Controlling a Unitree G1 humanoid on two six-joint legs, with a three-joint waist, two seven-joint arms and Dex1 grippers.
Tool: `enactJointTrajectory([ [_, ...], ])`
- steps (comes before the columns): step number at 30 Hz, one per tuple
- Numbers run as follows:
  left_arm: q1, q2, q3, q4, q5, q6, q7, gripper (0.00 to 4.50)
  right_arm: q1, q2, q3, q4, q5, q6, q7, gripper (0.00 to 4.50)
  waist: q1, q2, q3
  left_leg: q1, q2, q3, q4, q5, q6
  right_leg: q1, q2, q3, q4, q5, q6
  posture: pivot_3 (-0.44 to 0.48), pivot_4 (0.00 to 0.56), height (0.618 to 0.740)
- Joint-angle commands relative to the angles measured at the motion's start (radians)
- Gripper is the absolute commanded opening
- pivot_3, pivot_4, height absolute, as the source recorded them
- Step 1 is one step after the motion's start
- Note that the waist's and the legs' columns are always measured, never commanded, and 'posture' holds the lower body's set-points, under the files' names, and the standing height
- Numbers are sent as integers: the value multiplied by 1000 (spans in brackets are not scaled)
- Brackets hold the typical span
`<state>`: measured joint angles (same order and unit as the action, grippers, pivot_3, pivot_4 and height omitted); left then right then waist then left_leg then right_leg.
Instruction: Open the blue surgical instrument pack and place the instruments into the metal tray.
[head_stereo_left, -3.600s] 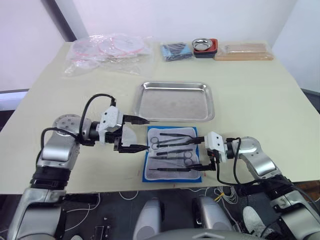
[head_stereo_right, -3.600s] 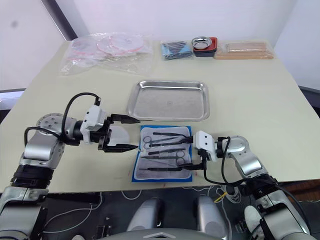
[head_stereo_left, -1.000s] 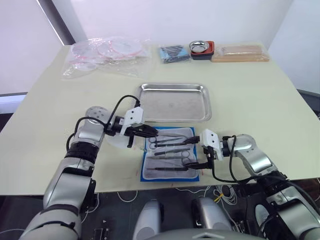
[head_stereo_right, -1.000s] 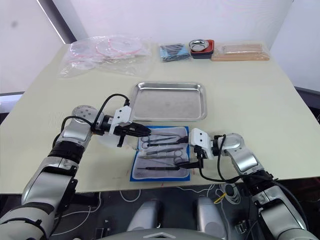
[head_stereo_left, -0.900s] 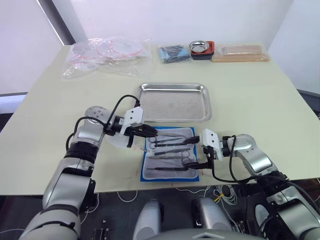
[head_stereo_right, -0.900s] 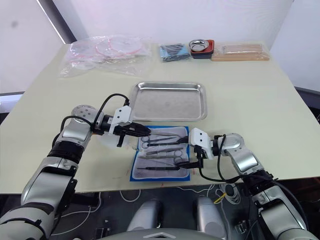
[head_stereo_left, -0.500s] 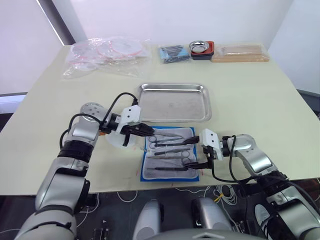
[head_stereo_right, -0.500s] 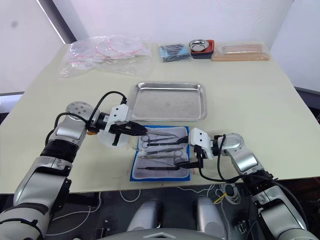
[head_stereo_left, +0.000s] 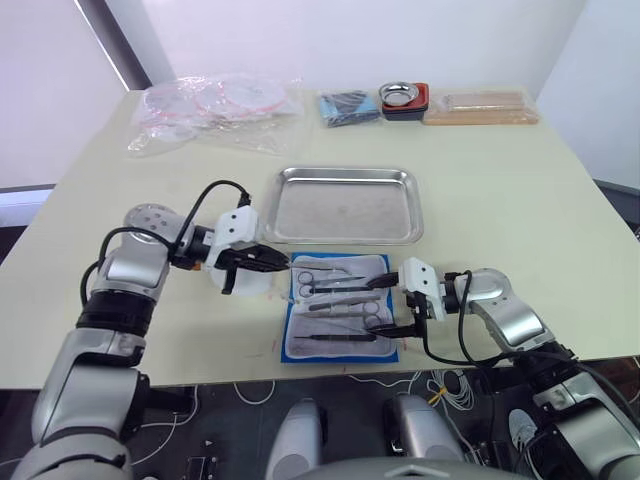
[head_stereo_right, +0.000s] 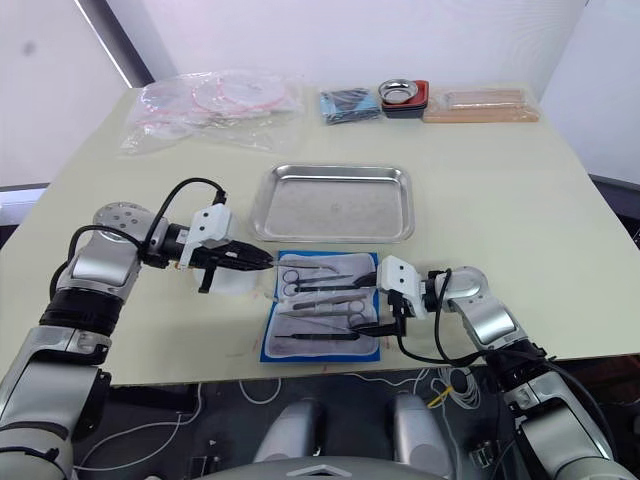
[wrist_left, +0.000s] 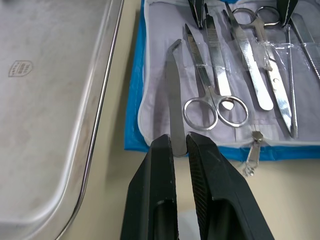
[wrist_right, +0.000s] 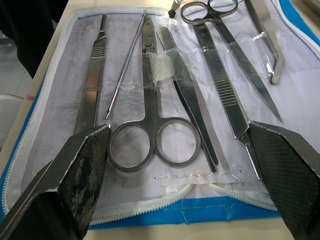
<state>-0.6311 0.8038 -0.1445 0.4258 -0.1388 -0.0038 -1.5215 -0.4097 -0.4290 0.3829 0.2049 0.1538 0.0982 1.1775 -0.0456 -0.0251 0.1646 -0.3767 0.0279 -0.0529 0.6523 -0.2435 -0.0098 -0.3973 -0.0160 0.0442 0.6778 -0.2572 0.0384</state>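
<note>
Left claw (wrist_left: 174, 148) nearly closed, arm reaching inward, right claw (wrist_right: 180, 150) spread wide, forearm bent inward

Bright blue flat fabric instrument pack (head_stereo_left: 340, 310) lies open on the cream table (head_stereo_left: 520, 200), pale lining up, with slim silver-and-dark metal instruments (head_stereo_left: 340, 293) laid across it; the large shallow stainless-steel tray (head_stereo_left: 347, 205) sits just beyond the pack. Left gripper (head_stereo_left: 283, 261) is at the pack's left edge, black fingers close together and pointing toward the instruments. Right gripper (head_stereo_left: 392, 303) is at the pack's right edge, fingers spread wide.
</note>
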Motion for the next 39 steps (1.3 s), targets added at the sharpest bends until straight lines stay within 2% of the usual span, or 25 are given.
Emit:
enactJointTrajectory([
  [1, 12, 31, 41, -59, -30, 24, 8, 100, 55, -26, 75, 117, -100, 86, -18, 4500, 0, 0, 0, 0, 0, 0, 0, 0, 0, 0, 0, 0, 0, 0, 0, 0, 150, 740],
  [25, 141, 134, 122, -183, -92, 104, 42, 100, 58, -15, 79, 133, -108, 72, -29, 4500, 1, 0, 0, 0, 4, 1, -2, 0, 0, -1, 0, -1, -2, 0, 0, 0, 150, 740],
  [39, 246, 158, 238, -315, -186, 223, 122, 100, 67, -13, 81, 126, -108, 74, -35, 4500, 1, 0, 0, 0, 8, 3, -5, 0, 0, 0, -2, -2, -9, 0, 0, 0, 150, 740],
])
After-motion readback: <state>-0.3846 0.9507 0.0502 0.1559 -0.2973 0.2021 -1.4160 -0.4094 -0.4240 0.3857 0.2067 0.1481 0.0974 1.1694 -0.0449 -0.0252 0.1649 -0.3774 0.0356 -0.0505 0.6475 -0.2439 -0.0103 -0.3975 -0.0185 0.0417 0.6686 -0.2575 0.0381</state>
